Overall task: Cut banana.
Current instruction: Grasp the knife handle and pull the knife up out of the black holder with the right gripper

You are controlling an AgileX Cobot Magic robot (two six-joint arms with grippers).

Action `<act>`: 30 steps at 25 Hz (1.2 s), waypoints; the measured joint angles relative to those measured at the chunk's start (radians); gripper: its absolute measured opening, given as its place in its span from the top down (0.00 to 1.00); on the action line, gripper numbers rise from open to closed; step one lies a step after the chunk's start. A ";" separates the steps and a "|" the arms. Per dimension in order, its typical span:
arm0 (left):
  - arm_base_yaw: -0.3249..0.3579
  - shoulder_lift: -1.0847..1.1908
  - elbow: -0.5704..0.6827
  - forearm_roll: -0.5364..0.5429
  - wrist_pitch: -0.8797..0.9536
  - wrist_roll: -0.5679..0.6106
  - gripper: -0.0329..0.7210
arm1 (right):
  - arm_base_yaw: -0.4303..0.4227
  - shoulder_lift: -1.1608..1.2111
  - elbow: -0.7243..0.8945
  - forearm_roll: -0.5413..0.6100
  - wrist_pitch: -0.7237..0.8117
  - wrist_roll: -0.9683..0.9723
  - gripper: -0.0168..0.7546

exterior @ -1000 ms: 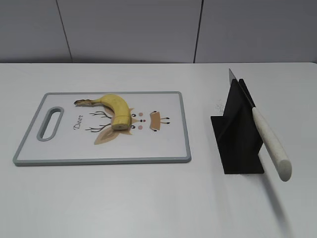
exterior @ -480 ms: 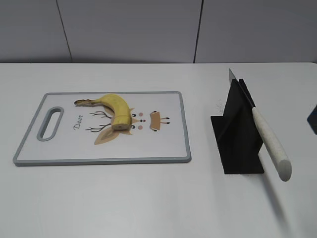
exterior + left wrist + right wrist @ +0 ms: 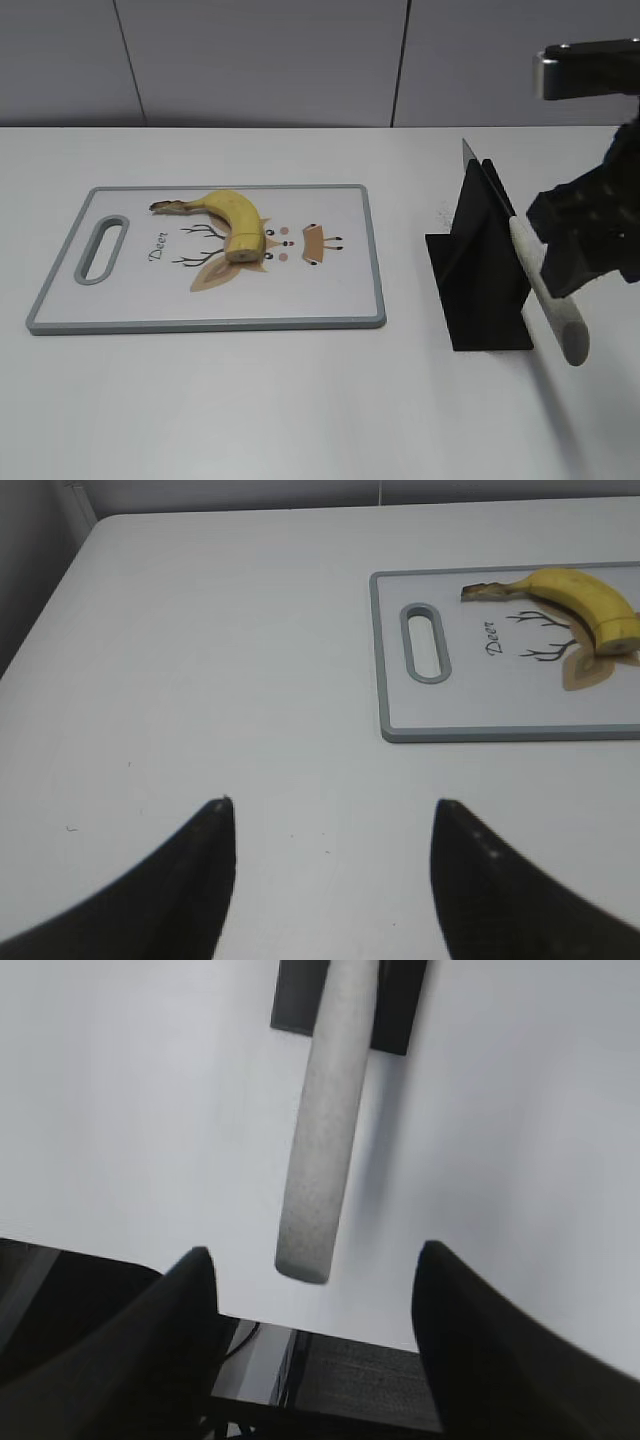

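Step in hand: fetching the knife (image 3: 535,270); judged from the right claw (image 3: 312,1260) lined up on the handle, no cutting under way
Right claw: released, jaws spread wide; in the right wrist view the pale handle end lies between the two fingers (image 3: 190,1305), no contact seen
Right claw, exterior view: the dark arm (image 3: 590,220) sits at the right edge of the worktop, just beside and partly over the handle
Knife: blade seated in the black holder (image 3: 478,265), handle sloping down toward the front right corner, free of the worktop
Left claw (image 3: 330,850): released, jaws apart, nothing between them; over bare worktop toward the front left corner
Banana (image 3: 232,218): lies on the board (image 3: 330,300), left of centre of the worktop, stem toward the left edge, flat cut end toward the front
Banana against right claw: well apart, the holder standing between them
Banana against left claw: well apart, the banana (image 3: 585,595) beyond the board handle slot, toward the back
Next move, judgement: bring the right fingers in on the handle, then draw the blade up and out of the holder along its slot
Care needed: a firm, centred grip, since the handle overhangs and the blade could twist
Progress: early; the banana is not yet held steady, and no slices are visible
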State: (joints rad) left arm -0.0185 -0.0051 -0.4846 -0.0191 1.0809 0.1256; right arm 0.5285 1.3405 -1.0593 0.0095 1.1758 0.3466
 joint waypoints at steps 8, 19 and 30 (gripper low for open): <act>0.000 0.000 0.000 0.000 -0.001 0.000 0.17 | 0.000 0.106 -0.001 -0.015 -0.039 0.006 0.36; 0.000 0.000 0.000 0.000 -0.001 0.000 0.17 | 0.000 0.241 -0.001 -0.046 -0.090 0.015 0.36; 0.000 0.000 0.000 0.000 -0.001 0.000 0.17 | 0.000 0.298 -0.001 -0.059 -0.090 0.072 0.48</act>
State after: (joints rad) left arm -0.0185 -0.0051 -0.4846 -0.0191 1.0800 0.1256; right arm 0.5285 1.6385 -1.0601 -0.0491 1.0854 0.4185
